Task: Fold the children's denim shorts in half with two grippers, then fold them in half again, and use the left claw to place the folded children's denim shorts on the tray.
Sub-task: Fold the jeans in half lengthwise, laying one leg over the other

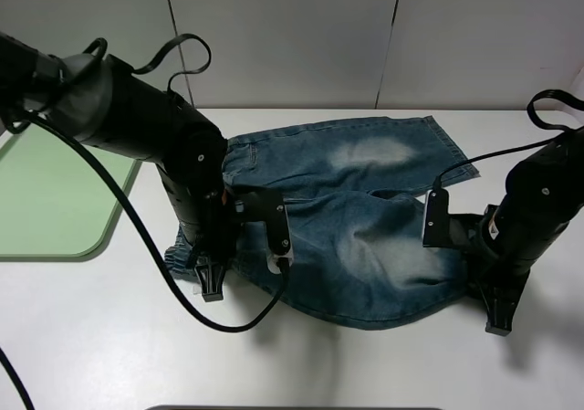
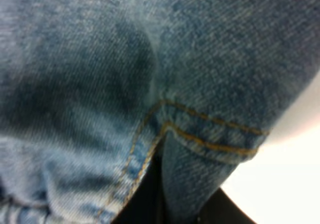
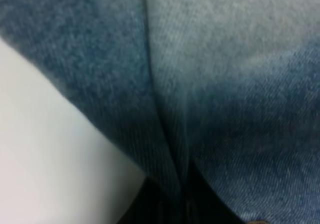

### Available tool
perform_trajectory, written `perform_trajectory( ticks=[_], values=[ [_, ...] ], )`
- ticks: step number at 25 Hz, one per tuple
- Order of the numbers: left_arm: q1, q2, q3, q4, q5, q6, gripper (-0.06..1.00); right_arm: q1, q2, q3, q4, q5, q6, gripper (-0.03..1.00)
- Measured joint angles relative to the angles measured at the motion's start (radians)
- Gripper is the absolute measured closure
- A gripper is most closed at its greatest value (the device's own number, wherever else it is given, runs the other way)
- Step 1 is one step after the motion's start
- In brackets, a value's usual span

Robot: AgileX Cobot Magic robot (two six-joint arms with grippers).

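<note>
The children's denim shorts (image 1: 365, 223) lie spread on the white table, with pale faded patches and the waistband at the left. My left gripper (image 1: 212, 287) is at the near left edge by the waistband and is shut on the denim. In the left wrist view the orange-stitched hem (image 2: 200, 134) runs down into the dark gripper (image 2: 162, 211). My right gripper (image 1: 497, 317) is at the near right leg edge. The right wrist view shows a fold of denim (image 3: 210, 84) pinched in the gripper (image 3: 182, 206). The pale green tray (image 1: 55, 200) lies at the far left.
The white table (image 1: 365, 364) stretches in front of the shorts. A white panelled wall (image 1: 301, 36) stands behind it. Black cables (image 1: 137, 236) loop from the left arm across the table near the tray's corner.
</note>
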Motion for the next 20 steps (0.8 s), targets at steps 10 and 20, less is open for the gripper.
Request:
perform_trajectory(
  ticks=[10, 20],
  values=[
    [0.0, -0.082, 0.0, 0.001, 0.105, 0.0, 0.9, 0.003, -0.222, 0.01, 0.054, 0.072, 0.041, 0.98],
    [0.0, -0.168, 0.0, 0.001, 0.167, 0.0, 0.9, 0.003, -0.388, 0.001, 0.039, 0.211, 0.073, 0.98]
  ],
)
